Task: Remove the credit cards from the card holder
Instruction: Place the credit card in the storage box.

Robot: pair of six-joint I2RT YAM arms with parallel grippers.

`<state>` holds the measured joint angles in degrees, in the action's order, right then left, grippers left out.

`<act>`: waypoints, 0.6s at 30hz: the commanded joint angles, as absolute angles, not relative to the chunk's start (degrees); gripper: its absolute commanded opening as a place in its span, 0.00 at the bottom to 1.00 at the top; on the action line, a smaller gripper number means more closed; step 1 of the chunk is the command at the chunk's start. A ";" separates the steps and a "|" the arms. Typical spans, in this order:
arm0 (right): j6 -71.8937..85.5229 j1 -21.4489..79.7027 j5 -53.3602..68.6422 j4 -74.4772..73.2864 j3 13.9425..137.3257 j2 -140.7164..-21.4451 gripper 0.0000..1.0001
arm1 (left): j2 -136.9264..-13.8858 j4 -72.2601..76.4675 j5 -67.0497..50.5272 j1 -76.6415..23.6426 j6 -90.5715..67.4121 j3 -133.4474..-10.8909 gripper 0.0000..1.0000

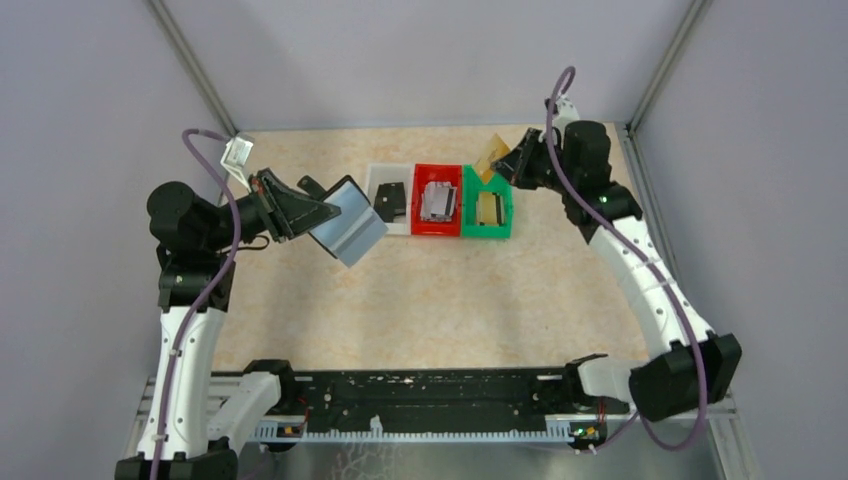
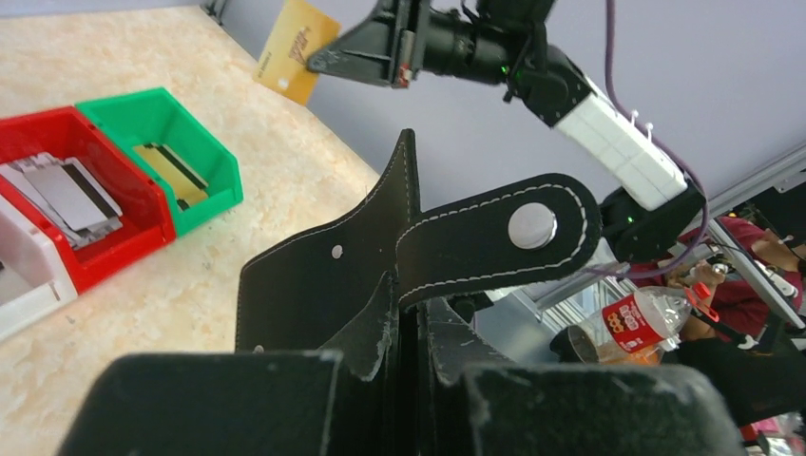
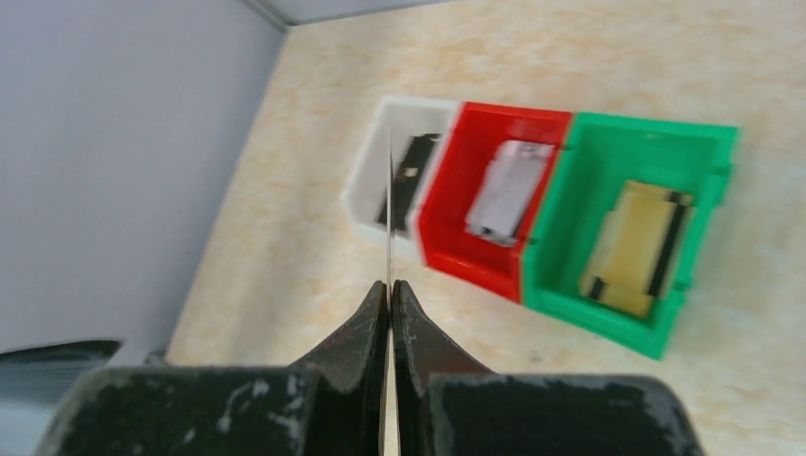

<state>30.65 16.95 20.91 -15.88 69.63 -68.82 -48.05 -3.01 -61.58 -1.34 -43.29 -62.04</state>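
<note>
Left end effector [image 2: 399, 369] grips the card holder [image 2: 314, 285]. Right end effector [image 3: 391, 290] pinches a gold card [image 2: 293, 52]; next, it should drop it in the green bin [image 3: 656, 131].

Open black card holder [image 1: 345, 225] aloft, left; gold card [image 1: 489, 160] aloft, tilted; silvery cards [image 1: 438, 200] in red bin [image 1: 437, 229], gold ones [image 1: 487, 208] in green bin [image 1: 487, 231].
</note>
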 commanded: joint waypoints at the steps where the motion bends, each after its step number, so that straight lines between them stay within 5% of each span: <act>1: 15.37 15.69 12.09 -34.62 78.01 -78.37 0.00 | -47.56 -1.21 -64.48 -1.15 -43.61 -61.72 0.00; 18: 11.16 16.72 11.00 -37.35 91.97 -105.36 0.00 | -47.88 1.23 -66.35 -1.14 -45.52 -62.31 0.00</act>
